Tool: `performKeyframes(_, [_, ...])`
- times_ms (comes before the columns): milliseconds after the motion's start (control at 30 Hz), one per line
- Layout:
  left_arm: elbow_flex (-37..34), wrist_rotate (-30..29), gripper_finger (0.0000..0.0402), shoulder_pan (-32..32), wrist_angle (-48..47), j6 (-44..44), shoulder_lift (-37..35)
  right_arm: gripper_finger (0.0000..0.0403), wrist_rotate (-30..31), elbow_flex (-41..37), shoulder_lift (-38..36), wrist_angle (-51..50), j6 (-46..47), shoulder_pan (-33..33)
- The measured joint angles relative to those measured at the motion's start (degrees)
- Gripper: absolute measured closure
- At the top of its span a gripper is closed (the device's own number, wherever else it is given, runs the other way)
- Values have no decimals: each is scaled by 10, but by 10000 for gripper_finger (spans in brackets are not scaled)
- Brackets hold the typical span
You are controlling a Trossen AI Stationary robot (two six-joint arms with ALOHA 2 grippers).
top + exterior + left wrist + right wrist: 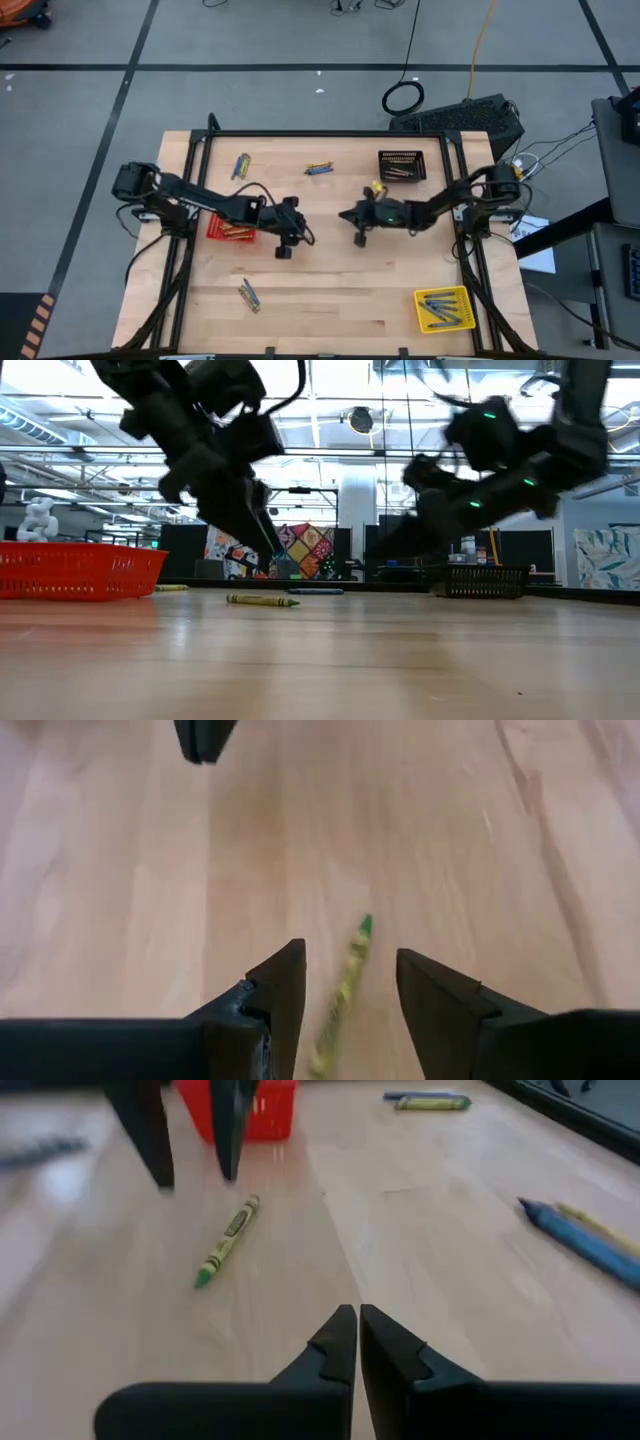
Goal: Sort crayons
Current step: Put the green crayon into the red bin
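- The left gripper (350,990) is open, its fingers on each side of a green crayon (227,1240) lying mid-frame, ready to grab it.
- The right gripper (356,1342) is shut and empty, waiting nearby.

Table (330,310): holds three baskets, scattered crayons, both arms reaching in from the sides.
Left basket (228,230): near table's left edge, under left arm; crayons inside.
Far basket (401,165): toward far right corner; crayons inside.
Near basket (444,309): at near right corner; crayons inside.
Left gripper (284,247): just right of left basket, above table, fingers apart.
Lone crayon (227,1240): flat on table below left gripper, between its fingers (280,985) in left wrist view.
Right gripper (359,229): near table's middle, right of left gripper, apart from it, fingers together.
Far crayons (319,168): between left basket and far basket; another cluster (241,165) further left.
Near crayons (249,295): near left, well apart from baskets.
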Motion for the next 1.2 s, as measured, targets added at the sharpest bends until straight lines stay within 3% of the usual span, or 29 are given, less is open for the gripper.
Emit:
performKeyframes(100, [0,12,239,-1,29,29,31,397,-1,-58,8,111,51,8])
performKeyframes(200, [0,41,239,2,35,63,59,397,0,-76,8,148,67,11])
performKeyframes(500, [2,50,246,20,13,72,86,397,0,-44,9,133,38,12])
performKeyframes(633, [5,74,283,23,15,74,100,397,0,-39,9,127,32,13])
performKeyframes(867, [10,81,388,25,10,76,104,397,0,-39,9,110,41,13])
performKeyframes(1067, [60,49,397,21,-99,84,27,397,0,-39,9,111,43,13])
performKeyframes(1200, [103,8,398,-2,-262,60,-51,397,1,-39,9,113,43,13])
